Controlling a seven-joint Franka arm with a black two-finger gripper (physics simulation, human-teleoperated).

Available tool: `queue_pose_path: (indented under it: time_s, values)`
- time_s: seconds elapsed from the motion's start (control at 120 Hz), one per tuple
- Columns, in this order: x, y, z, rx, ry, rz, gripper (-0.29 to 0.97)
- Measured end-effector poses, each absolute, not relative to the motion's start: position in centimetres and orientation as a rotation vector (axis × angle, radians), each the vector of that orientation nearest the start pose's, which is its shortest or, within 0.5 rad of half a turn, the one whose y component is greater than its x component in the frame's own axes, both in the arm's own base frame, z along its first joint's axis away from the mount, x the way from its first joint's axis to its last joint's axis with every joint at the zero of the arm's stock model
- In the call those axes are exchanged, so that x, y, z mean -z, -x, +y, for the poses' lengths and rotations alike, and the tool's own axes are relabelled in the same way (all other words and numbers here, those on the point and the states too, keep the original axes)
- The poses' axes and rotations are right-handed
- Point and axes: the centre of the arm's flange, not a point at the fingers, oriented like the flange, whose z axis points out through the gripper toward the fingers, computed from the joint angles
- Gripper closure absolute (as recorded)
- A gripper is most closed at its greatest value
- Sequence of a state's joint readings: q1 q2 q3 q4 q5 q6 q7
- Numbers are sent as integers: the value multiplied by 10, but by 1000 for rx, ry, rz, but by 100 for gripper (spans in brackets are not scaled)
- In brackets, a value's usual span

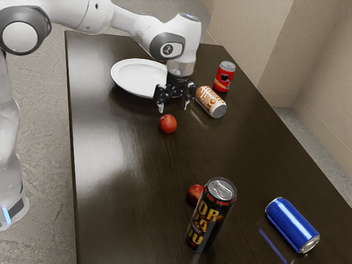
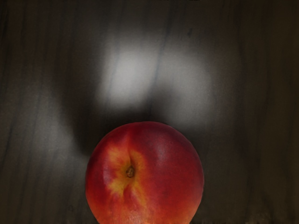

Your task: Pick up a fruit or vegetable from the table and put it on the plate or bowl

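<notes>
So right now the claw (image 1: 174, 104) hangs in the upper middle of the exterior view, pointing straight down with its two black fingers spread apart and nothing between them. Just below it in the frame sits a red-orange peach (image 1: 168, 124) on the dark wood table (image 1: 121, 165), and from what I can see the fingers are above the fruit and not touching it. The wrist view has that same peach (image 2: 145, 175) close under the hand, stem dimple facing up with a yellow patch around it, and glossy table all around. The white plate (image 1: 132, 74) is just up and toward the exterior view's left of the claw, with nothing on it. On the exterior view's right of the claw, an orange can (image 1: 211, 101) lies on its side, and a red can (image 1: 224, 76) stands upright a bit further up. Down in the lower part of the frame, a second peach (image 1: 194, 194) is tucked right beside a tall black can (image 1: 210, 214) that stands upright and covers part of it. A blue can (image 1: 292, 224) lies on its side in the lower right, well apart from the plate.
</notes>
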State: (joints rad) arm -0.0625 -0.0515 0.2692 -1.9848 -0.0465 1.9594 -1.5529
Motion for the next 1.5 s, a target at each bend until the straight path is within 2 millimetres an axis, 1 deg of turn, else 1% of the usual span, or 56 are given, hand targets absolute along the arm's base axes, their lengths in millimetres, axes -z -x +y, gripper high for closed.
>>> queue_pose_path:
  time_s: [0.042, 0.083, 0.167, 0.225, 0.267, 0.342, 0.45, 0.517, 0.575, 0.633, 0.75, 0.817, 0.9, 0.992, 1.05, 1.2, 1.267, 1.383, 1.425, 1.5]
  values:
    - [-490, -535, 110, 13, -1974, 2355, 0]
    - [-490, -534, 115, 5, -1992, 2334, 0]
    - [-475, -526, 130, 30, -2007, 2324, 0]
    - [-470, -523, 140, 31, -2017, 2312, 0]
    - [-469, -524, 142, 25, -2034, 2296, 0]
    - [-467, -527, 135, 13, -2086, 2247, 0]
    - [-462, -533, 114, 4, -2180, 2159, 0]
    - [-453, -532, 102, 15, -2226, 2110, 0]
    - [-447, -528, 96, 22, -2246, 2078, 0]
    - [-446, -525, 100, 14, -2246, 2065, 0]
    - [-445, -521, 125, -6, -2218, 2081, 0]
    - [-444, -520, 133, -15, -2217, 2080, 0]
    - [-443, -521, 130, -24, -2238, 2054, 0]
    - [-434, -520, 121, -18, -2271, 2022, 0]
    - [-431, -520, 117, -23, -2284, 2003, 0]
    - [-421, -517, 120, -27, -2295, 1991, 0]
    - [-419, -516, 122, -32, -2293, 1990, 7]
    - [-418, -517, 124, -45, -2296, 1980, 25]
    - [-418, -517, 123, -50, -2299, 1975, 28]
    - [-420, -517, 122, -59, -2303, 1967, 30]
